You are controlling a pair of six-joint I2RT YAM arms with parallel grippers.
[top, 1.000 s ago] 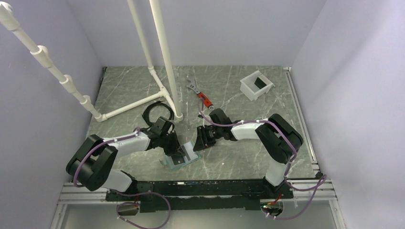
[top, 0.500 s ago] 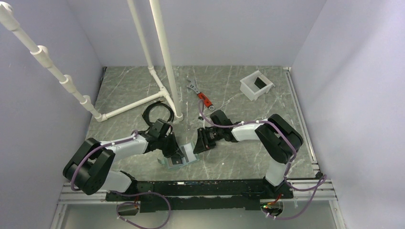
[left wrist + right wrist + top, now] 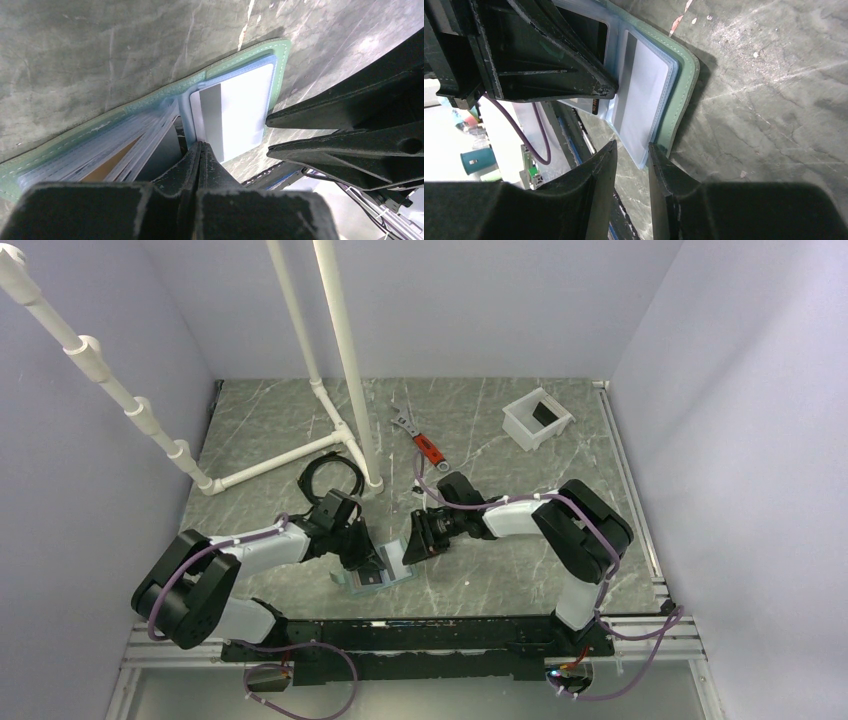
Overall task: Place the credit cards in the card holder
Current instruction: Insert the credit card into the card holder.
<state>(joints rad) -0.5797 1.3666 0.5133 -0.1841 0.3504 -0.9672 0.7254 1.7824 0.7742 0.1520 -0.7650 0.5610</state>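
Grey marble tabletop (image 3: 520,570), lilac walls. Grey-green card holder (image 3: 235,62) lies open near the arm bases, light blue card (image 3: 242,115) sleeved inside. I read left gripper (image 3: 200,147) closed tight at its fold, right gripper (image 3: 631,150) part-open, empty, at its edge.

From where I stand, both end effectors crowd the open card holder (image 3: 150,97) at the front middle of the surface (image 3: 500,575). The left end effector (image 3: 368,562), fingers pressed together, sits at its fold. The right end effector (image 3: 412,545), jaws apart, meets its right edge, so hardly any gap shows between the two. Just behind the left arm (image 3: 255,540), a black cable ring (image 3: 305,478) and the foot of the white pipe frame (image 3: 373,480) block that side. A red-handled wrench (image 3: 422,443) lies behind the right arm (image 3: 515,515). The white tub (image 3: 520,425) stands well apart at the far right, with open surface between it and the right arm
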